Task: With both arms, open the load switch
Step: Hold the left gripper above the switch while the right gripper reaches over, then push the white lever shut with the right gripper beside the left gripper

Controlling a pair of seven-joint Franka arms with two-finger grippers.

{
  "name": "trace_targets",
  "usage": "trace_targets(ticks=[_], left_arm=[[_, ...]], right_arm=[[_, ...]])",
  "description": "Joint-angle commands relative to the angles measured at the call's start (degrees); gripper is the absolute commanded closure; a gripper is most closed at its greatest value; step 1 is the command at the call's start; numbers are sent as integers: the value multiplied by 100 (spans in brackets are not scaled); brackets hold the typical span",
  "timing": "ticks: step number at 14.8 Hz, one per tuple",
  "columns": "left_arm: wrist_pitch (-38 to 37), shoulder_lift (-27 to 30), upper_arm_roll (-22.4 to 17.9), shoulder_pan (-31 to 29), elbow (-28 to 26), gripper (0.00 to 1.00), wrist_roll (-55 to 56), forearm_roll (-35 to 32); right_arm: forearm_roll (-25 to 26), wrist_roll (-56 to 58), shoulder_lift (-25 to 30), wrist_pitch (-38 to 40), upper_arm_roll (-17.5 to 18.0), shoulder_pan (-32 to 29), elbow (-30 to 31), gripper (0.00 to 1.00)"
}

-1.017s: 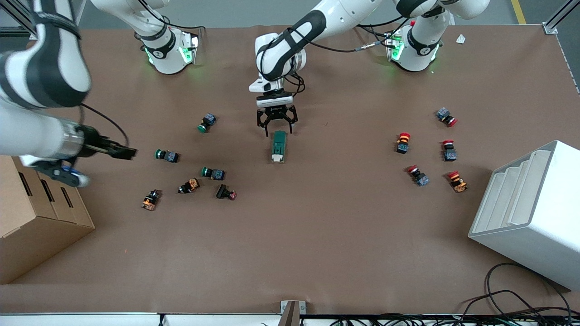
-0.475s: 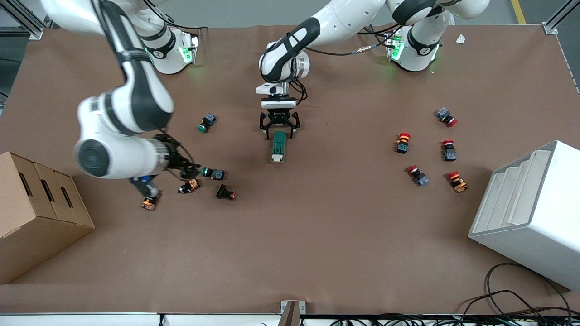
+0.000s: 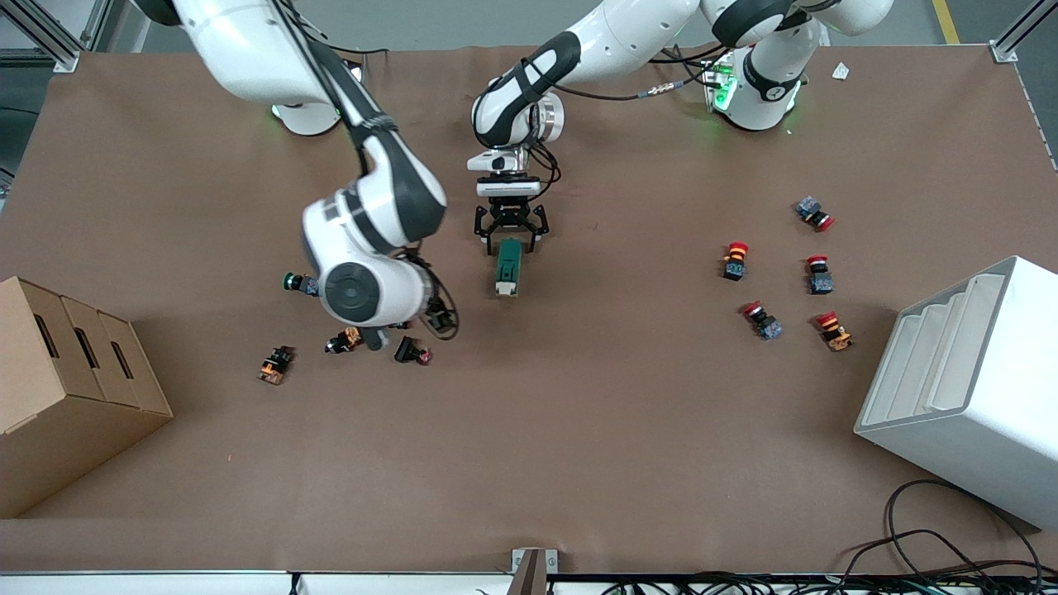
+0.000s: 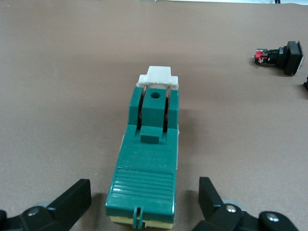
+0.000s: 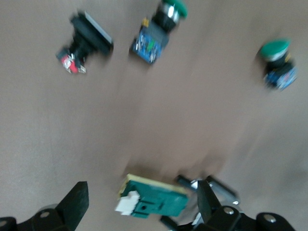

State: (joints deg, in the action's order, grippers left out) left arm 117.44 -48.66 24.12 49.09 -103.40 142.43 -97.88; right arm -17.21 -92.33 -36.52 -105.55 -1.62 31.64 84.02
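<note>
Straddling the load switch (image 3: 507, 266), the left gripper's (image 3: 509, 236) fingers stand apart.

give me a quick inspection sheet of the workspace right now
Surface: brown table, flat.
Job's things: load switch lying mid-table, white end nearer the camera.
Clutter: green buttons at the right arm's end, red buttons at the left arm's end.
Grippers: left gripper, jaws open astride the switch's green end; right gripper open above the table near the switch.
Cables: bundle at the table's edge.
Surroundings: cardboard box, white bin.
</note>
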Motion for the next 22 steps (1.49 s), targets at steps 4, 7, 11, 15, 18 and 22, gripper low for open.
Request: trace_targets(ticks=[4,7,11,15,18,22], left_arm=[[-283,-178,-179,197,223,0,118,-65],[-353,-178,-214,232,259,0,118,-73],[-362,-187,-311,259,303,0,127,-248],[-362,-266,-311,259,321,0,153,-319],[-353,-284,-311,259,321,0,171,-328],[-353,-310,-311,259,321,0,241,-433]], right_arm=[[-301,-919,-619,-765,-58,466,-175,0],[-301,-928,-673,-774,-58,694,-158,0],[-292,-1427,-673,-704,-66,967,-70,0],[-222,-1490,-681,-466,-75,1038,27,0],[-195,-1473,-778,-492,-75,1029,18,0],[-99,-1464,-857,-501,-75,1038,18,0]])
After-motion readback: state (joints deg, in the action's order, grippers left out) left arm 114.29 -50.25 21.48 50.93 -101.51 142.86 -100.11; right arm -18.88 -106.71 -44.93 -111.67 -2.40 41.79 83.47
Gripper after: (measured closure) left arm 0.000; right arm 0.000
